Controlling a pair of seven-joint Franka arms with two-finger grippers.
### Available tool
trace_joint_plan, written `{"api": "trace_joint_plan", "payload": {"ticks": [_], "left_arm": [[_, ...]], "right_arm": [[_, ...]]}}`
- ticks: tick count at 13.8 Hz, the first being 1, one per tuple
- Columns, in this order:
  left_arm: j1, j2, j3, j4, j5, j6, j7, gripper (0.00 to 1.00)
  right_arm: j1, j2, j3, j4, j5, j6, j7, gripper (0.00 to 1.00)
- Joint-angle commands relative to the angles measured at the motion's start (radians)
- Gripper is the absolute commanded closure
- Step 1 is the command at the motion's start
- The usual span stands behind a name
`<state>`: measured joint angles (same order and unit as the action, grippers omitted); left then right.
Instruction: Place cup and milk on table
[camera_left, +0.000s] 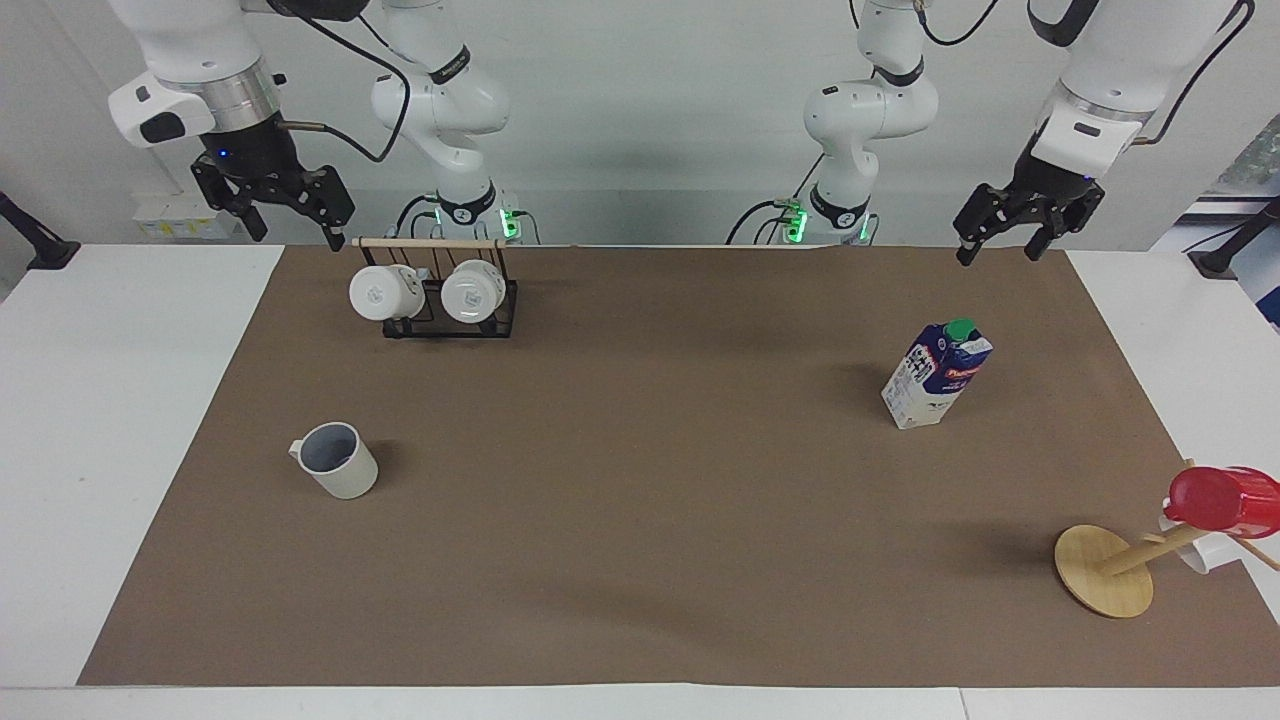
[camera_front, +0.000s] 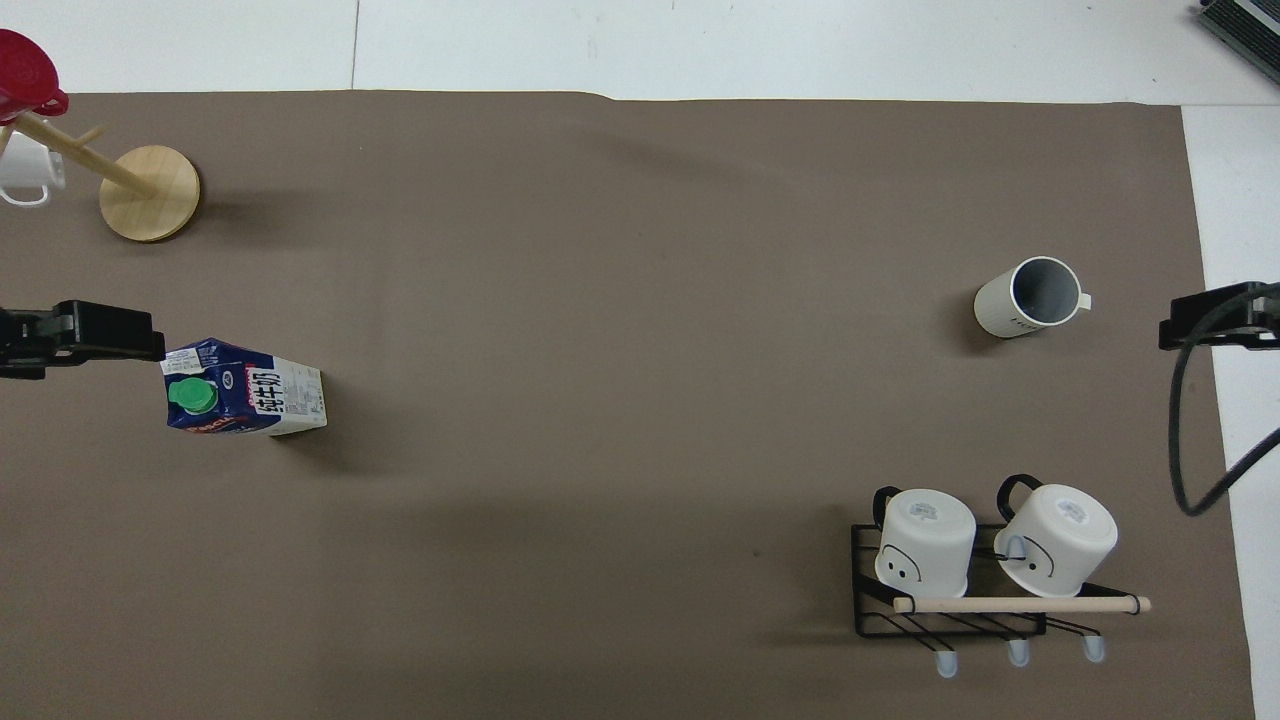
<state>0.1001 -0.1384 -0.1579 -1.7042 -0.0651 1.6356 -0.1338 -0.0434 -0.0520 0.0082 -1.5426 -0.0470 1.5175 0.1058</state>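
One cup (camera_left: 337, 461) and one milk carton (camera_left: 935, 374) stand upright on the brown paper sheet (camera_left: 640, 520) that covers the middle of the white tabletop (camera_left: 120, 420), well apart from each other: the cup toward the right arm's end, the milk toward the left arm's end and a little nearer to the robots. The cup is a smooth, pale grey-beige cylinder with a blue-grey inside and one small side handle; the milk is a tall box of dark blue and white card with a round green screw cap on its sloped top and a red label band. Two white mugs (camera_left: 430, 291) with small printed marks hang side by side on a black wire rack (camera_left: 450, 320) topped by a thin wooden rod, nearer to the robots than the cup. Farther from the robots than the milk, a round wooden disc (camera_left: 1103, 569) carries a slanting peg with one glossy red cup (camera_left: 1222, 500) on it and a white mug partly hidden beneath. Nothing lies between the cup and the milk but bare paper. The two arms wait raised: the right gripper (camera_left: 290, 222) hangs over the tabletop's edge near the rack with fingers spread and empty, and the left gripper (camera_left: 1000, 243) hangs above the milk's end of the table, likewise released and holding nothing.
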Motion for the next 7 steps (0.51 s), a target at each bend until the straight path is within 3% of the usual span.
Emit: {"api": "trace_joint_plan", "payload": {"ticks": [1, 7], "left_arm": [[0.004, 0.011, -0.005, 0.028, 0.018, -0.034, -0.013, 0.00], [-0.010, 0.003, -0.011, 0.037, 0.021, -0.050, -0.001, 0.00]], "right_arm": [[-0.004, 0.001, 0.007, 0.002, 0.004, -0.002, 0.009, 0.00], [-0.004, 0.001, 0.009, 0.004, 0.004, -0.002, 0.005, 0.00]]}}
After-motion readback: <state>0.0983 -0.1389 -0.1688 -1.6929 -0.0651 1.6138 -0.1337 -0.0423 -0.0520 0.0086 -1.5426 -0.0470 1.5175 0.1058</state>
